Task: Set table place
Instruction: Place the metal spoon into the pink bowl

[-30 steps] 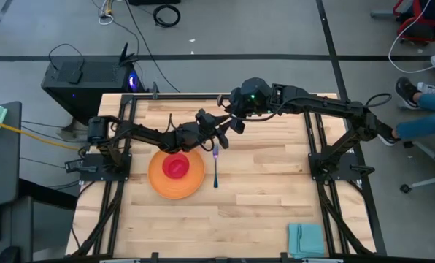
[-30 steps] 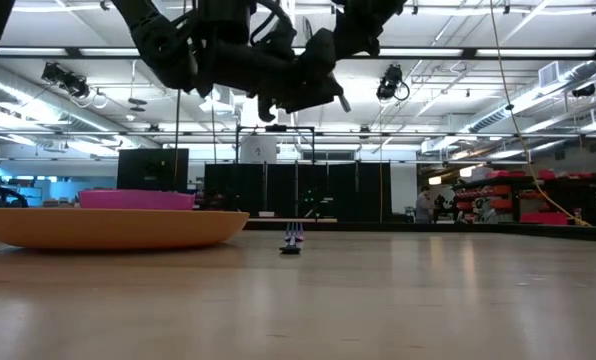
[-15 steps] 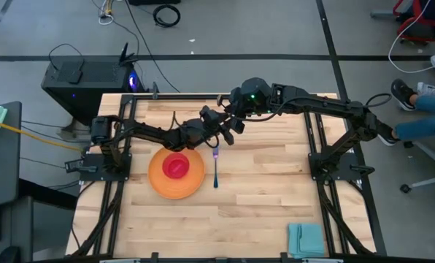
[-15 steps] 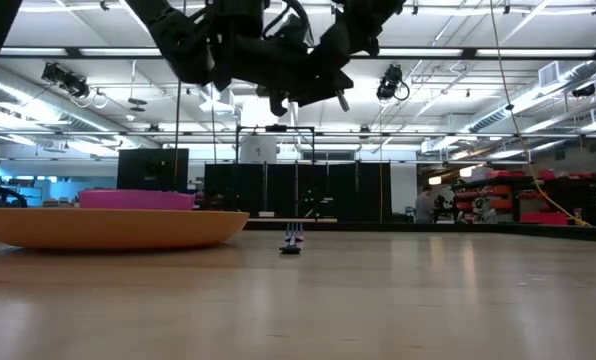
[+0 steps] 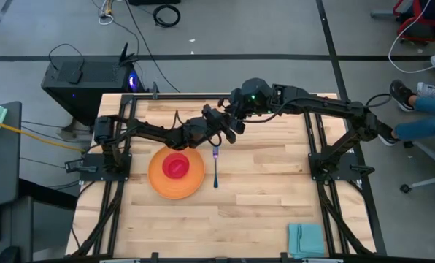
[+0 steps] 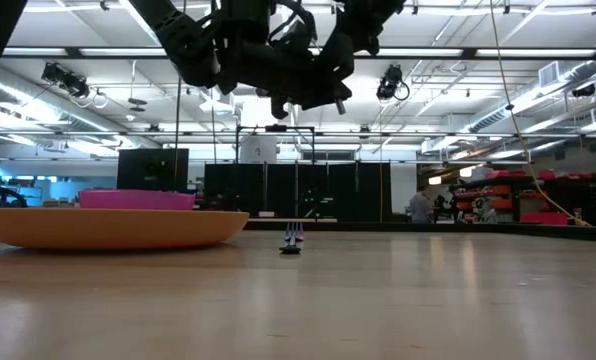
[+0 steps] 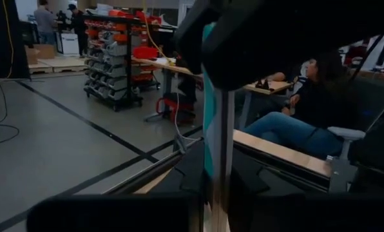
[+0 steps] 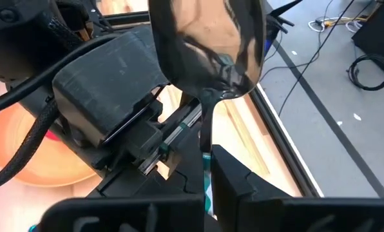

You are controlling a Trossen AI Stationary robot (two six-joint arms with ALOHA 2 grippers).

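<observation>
Both arms are seen stretched over the far half of the table in the high view, raised clear of the wood. The left arm is extended from its base at the left rail toward the middle, and the left gripper is brought right up against the right gripper, which is reached in from the right side and bent downward at the wrist.

A silver spoon is held in the right gripper, its handle pinched between the two dark fingers and its bowl pointing away from the wrist, as shown in the right wrist view. In that same view the left gripper's body is seen just beyond the spoon, with the orange plate lower down behind it.

The left gripper's fingers are pressed nearly together on something thin: in the left wrist view they are seen as dark, blurred shapes, and a thin upright silver strip with a teal edge is made out between them.

The orange plate is laid on the table left of centre, with the pink-red bowl set in it. The blue-handled fork is laid just beside the plate's right edge, apart from it. In the low view the fork is seen end-on and small, and both grippers are cut off by the upper border.
</observation>
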